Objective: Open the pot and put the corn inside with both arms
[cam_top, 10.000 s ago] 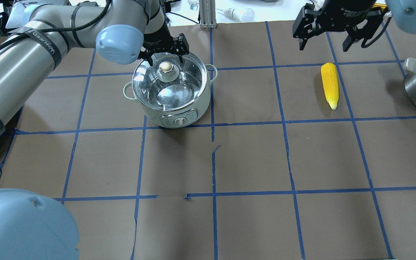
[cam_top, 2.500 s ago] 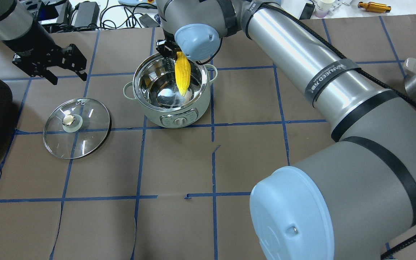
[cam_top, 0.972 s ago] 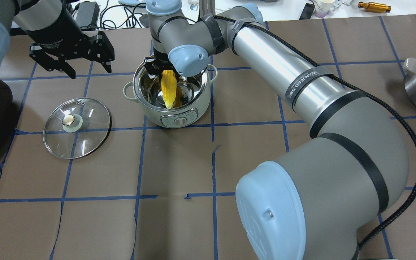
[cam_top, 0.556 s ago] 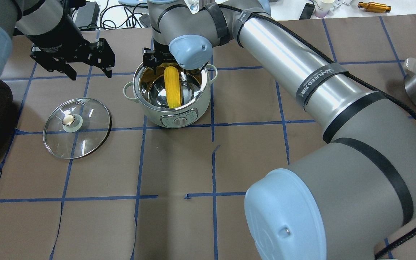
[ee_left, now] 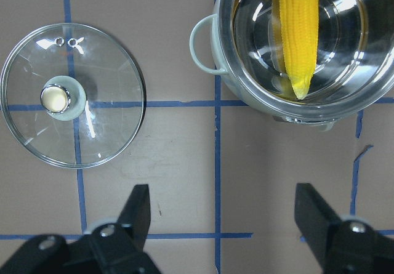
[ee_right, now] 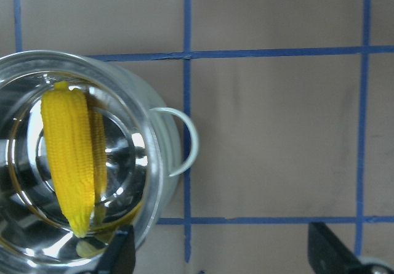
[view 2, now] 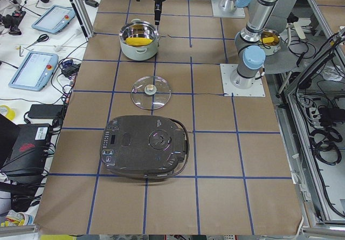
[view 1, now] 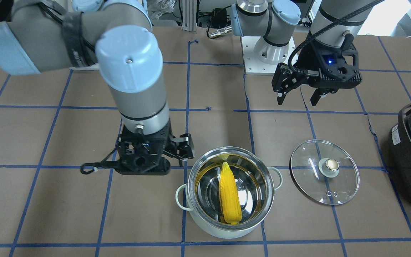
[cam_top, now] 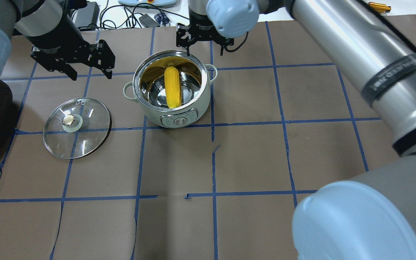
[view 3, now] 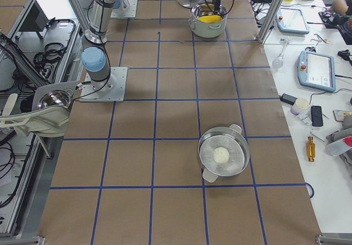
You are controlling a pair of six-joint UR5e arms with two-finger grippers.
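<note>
Entry: corn (cam_top: pixel 172 86) lies inside the pot (cam_top: pixel 198 107), cob slanted across the steel bottom, pointed end toward the robot. The right gripper (cam_top: pixel 205 45) hangs above the table with the pot below it and off to its left. Its fingers stand wide apart and carry nothing; in the right wrist view you see bare table between them and the pot's loop handle just beside the left one. The left gripper (cam_top: pixel 90 68) is likewise spread wide and empty. The glass lid (cam_top: pixel 89 126) lies flat on the table below it, on the side away from the robot, and the pot sits off to its right. Judgement: lid off and corn in, so both parts of the task look done and the step in hand is clearing the arms. For your next move, lift the right gripper straight up and away from the rim before swinging it, so no finger catches the handle and shifts the pot. The left needs only to stay off the lid.
</note>
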